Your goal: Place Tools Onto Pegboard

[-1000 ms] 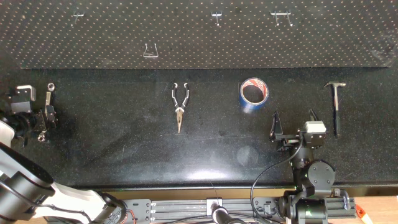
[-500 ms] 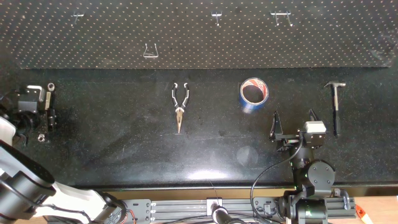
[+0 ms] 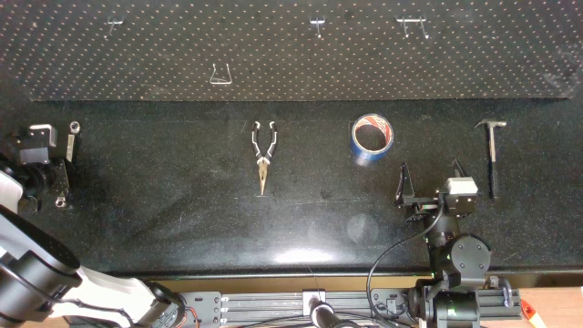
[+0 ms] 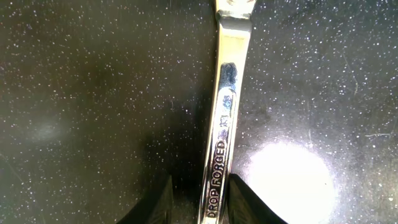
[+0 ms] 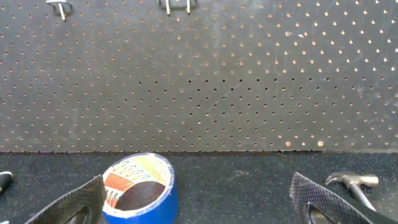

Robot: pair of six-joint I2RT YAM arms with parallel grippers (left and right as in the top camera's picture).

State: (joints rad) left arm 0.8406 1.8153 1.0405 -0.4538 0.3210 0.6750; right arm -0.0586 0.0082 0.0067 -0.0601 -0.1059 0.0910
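Note:
A steel wrench [image 3: 67, 159] lies flat on the black table at the far left. My left gripper [image 3: 60, 171] is low over its shaft. The left wrist view has the wrench [image 4: 222, 124] running between the two fingers [image 4: 157, 204]: one touches its edge, and a thin dark gap shows on the other side. My right gripper [image 3: 428, 179] stands open near the front right with nothing in it. Just beyond it are a blue tape roll [image 5: 140, 186] and a hammer [image 5: 353, 182].
Needle-nose pliers [image 3: 263, 155] lie mid-table, the tape roll [image 3: 372, 137] right of them and the hammer [image 3: 492, 159] at far right. The pegboard [image 3: 291, 55] spans the back with wire hooks [image 3: 221, 75] [image 3: 317, 25] [image 3: 412, 25].
The left gripper shifted slightly right and back left over the wrench. The wrench stayed in place. The right arm kept still.

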